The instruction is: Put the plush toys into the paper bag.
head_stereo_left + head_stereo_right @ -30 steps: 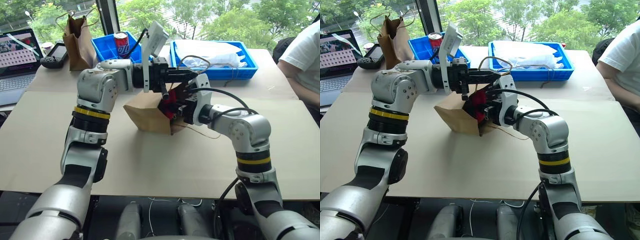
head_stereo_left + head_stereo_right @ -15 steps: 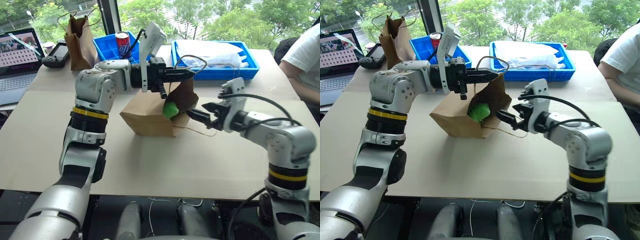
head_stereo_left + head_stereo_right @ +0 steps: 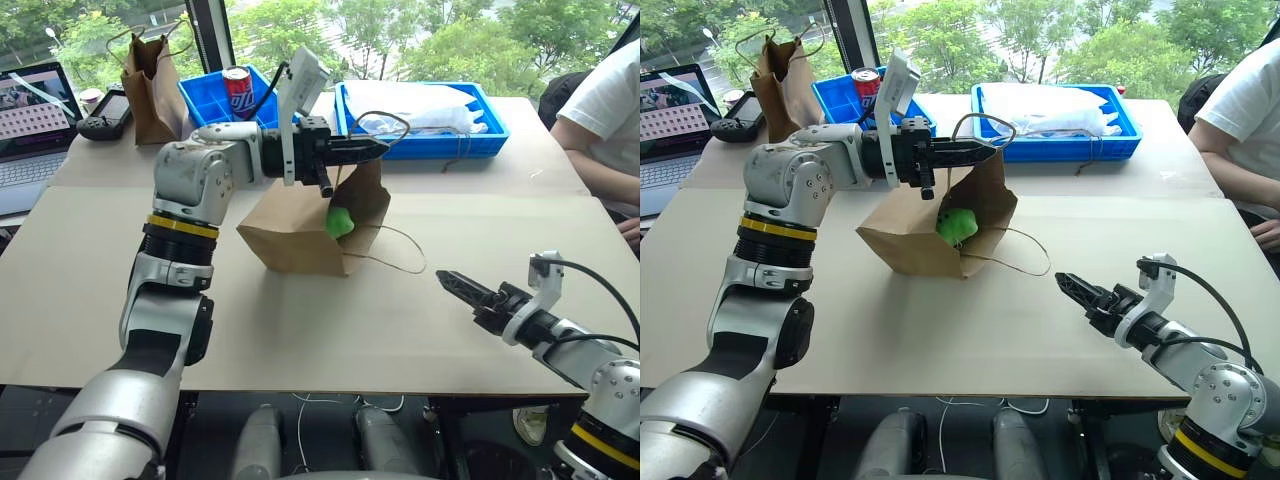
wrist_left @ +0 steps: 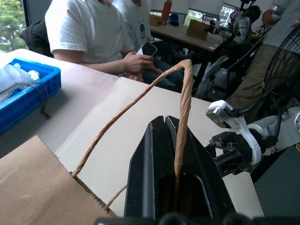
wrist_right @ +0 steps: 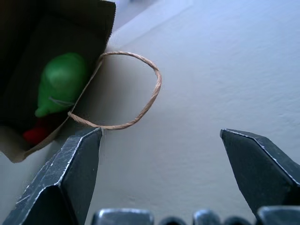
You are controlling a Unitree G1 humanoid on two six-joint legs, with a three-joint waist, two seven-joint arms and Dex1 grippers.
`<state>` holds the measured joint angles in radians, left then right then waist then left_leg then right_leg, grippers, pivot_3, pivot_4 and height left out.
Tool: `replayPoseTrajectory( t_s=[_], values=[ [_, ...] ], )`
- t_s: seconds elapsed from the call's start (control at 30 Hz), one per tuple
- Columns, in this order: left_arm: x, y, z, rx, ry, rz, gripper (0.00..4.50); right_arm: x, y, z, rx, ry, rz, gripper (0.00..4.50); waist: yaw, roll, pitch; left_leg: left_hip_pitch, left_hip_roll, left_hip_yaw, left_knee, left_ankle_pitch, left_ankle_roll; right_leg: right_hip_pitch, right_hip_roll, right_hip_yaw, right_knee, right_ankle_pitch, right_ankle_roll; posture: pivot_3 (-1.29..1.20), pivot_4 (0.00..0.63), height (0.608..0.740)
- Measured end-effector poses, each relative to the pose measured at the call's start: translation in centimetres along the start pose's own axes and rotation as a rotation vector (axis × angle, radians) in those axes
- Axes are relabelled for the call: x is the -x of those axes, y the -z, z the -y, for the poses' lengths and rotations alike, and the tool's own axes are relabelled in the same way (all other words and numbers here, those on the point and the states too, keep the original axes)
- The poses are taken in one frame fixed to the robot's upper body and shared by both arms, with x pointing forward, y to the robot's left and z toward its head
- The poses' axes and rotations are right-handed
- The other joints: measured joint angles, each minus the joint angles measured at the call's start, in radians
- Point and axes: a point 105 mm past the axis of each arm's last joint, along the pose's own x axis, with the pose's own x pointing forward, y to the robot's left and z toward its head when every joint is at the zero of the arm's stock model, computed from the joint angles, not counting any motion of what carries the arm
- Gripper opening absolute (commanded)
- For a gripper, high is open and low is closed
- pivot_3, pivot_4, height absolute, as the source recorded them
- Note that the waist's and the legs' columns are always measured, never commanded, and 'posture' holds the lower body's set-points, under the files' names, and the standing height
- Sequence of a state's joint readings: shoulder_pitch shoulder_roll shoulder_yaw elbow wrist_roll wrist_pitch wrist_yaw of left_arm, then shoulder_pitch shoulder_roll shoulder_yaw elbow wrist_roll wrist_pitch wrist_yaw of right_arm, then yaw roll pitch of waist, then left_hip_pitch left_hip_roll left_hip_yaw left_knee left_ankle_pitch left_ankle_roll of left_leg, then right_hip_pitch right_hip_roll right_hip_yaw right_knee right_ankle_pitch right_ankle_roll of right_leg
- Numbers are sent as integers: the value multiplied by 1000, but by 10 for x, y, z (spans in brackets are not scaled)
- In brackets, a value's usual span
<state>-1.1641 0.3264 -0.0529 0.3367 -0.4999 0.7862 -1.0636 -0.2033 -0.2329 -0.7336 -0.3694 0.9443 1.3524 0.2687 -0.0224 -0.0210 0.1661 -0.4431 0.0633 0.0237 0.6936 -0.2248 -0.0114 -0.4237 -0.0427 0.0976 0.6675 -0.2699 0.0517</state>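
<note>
The light-brown paper bag (image 3: 290, 235) lies on its side at the table's middle, mouth facing right. My left gripper (image 3: 375, 147) is shut on its upper twine handle (image 4: 183, 117) and holds the mouth up. Inside sits the green plush toy (image 3: 340, 221), with the red plush toy (image 5: 35, 133) under it near the mouth's lower edge. The lower handle loop (image 3: 395, 250) rests on the table. My right gripper (image 3: 455, 283) hangs open and empty to the right of the bag, near the table's front edge, pointing back at the mouth.
A darker, taller paper bag (image 3: 150, 85), a blue bin (image 3: 205, 100) with a soda can (image 3: 240, 90), and a second blue bin (image 3: 480, 125) stand at the back. A laptop (image 3: 35, 110) is far left. A person (image 3: 600, 110) sits at the right.
My right gripper has opened and pulled out of the bag's mouth, moving right and toward the front edge. The red toy stayed in the bag. The left arm has held still.
</note>
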Motion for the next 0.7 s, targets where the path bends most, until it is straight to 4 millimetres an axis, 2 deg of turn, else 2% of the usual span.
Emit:
replayPoseTrajectory(
  t_s=[0.1,0.23,0.33,0.37,0.4,0.43,0.53,0.6,0.7],
  values=[
    [-2,0,1,3,6,3,0,-16,9,-14,-121,-83,32,4468,-2,0,0,0,0,0,0,0,0,0,0,0,0,0,0,0,150,702],
    [-2,0,1,3,7,4,0,-30,16,-24,-144,-102,13,4468,1,0,0,-1,0,0,-1,0,0,0,0,0,-1,0,0,0,150,702],
    [-1,-1,0,2,4,6,0,-43,18,-35,-206,-156,24,3757,1,0,0,-1,0,0,0,0,0,-1,0,0,-1,0,0,0,150,702],
    [-1,-1,0,2,5,6,0,-47,13,-43,-213,-188,43,3534,1,1,0,-1,0,0,0,0,0,-1,0,0,-1,0,0,0,150,702],
    [-1,-1,0,2,4,5,0,-49,8,-49,-210,-214,57,3002,1,1,0,-1,0,0,0,0,0,-1,0,0,0,0,0,0,150,702],
    [-1,-1,0,2,2,5,0,-51,3,-56,-212,-244,80,2784,0,1,0,-1,0,0,-1,0,0,-1,0,0,0,0,0,0,150,702],
    [1,-1,-1,1,-2,6,0,-53,-18,-73,-203,-324,169,1738,0,1,0,-1,0,0,-1,0,0,-1,0,0,-1,0,0,0,150,702],
    [1,-2,-1,1,-2,6,0,-52,-35,-81,-171,-353,237,1025,1,1,0,-1,0,0,-1,0,0,-1,0,-1,-1,0,0,0,150,702],
    [2,-2,-2,-2,-8,7,0,-54,-42,-91,-2,-355,236,13,1,1,0,-2,0,0,-1,0,0,-1,0,-1,-1,0,0,0,150,702]
  ],
)
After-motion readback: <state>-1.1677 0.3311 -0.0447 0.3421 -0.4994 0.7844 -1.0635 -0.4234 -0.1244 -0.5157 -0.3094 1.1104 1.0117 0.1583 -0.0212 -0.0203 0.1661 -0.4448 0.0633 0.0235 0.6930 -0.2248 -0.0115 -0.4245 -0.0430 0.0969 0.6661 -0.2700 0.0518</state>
